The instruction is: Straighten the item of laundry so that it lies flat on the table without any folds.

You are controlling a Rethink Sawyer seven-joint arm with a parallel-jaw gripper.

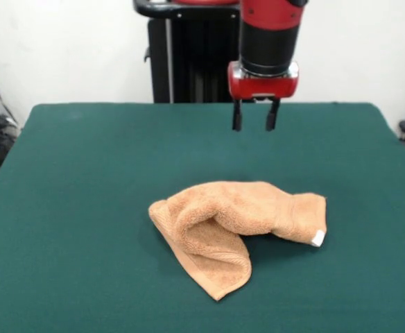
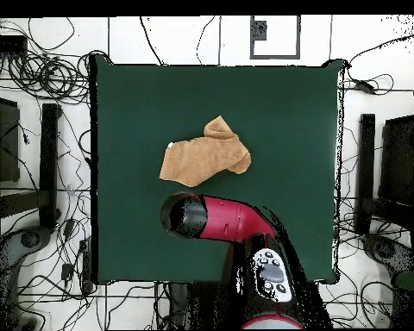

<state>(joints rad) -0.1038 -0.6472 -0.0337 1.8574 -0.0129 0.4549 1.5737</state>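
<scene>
The wide rectangular table (image 1: 64, 180) under me is covered in plain dark green felt-like cloth, and it takes up most of the front view and the middle of the view from above. Behind it stands a bare white wall, and from above I see pale floor round the table strewn with black cables (image 2: 47, 78), with dark stands to either side.

My red and black arm (image 2: 232, 220) reaches out over the table from my base and turns straight down at the wrist. From above its black round end sits just beside the towel's nearer edge, without covering it. There is a small grey panel of buttons on my arm, but I can read no writing on it.

My pincer (image 1: 255, 115) hangs well above the green surface, its two short black fingers pointing down with a clear gap between them, holding nothing.

The small orange-tan terry-cloth towel (image 1: 234, 222) lies near the middle of the table, crumpled and folded over itself, one corner pointing toward the front camera. A small white tag (image 1: 317, 238) shows at one end; no lettering can be made out on it.
</scene>
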